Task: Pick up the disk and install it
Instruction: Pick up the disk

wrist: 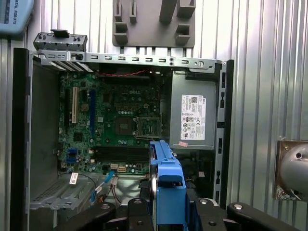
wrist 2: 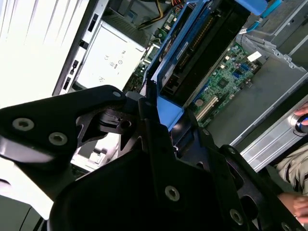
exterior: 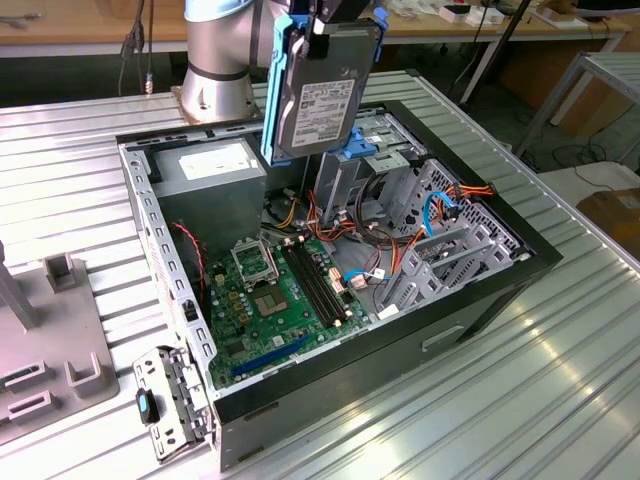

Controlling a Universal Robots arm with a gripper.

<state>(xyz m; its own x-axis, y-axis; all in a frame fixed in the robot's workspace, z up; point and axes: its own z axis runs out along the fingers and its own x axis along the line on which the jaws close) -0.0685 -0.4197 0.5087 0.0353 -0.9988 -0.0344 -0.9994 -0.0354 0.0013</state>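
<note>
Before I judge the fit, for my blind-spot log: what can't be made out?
Exterior view: the pincer is cut off by the top edge.
Exterior view: the disk hides part of the drive cage behind it.
Both wrist views: disk edge-on, label face turned away.

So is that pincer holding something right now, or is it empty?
Pincer: closed, holding the disk on edge above the open computer case.

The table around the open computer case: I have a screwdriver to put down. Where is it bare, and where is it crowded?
Bare: the ribbed table beyond the case toward the exterior view's right, and the strip between the case and the grey fixture. Crowded: inside the case, where cables tangle, with the disk hanging overhead.
</note>
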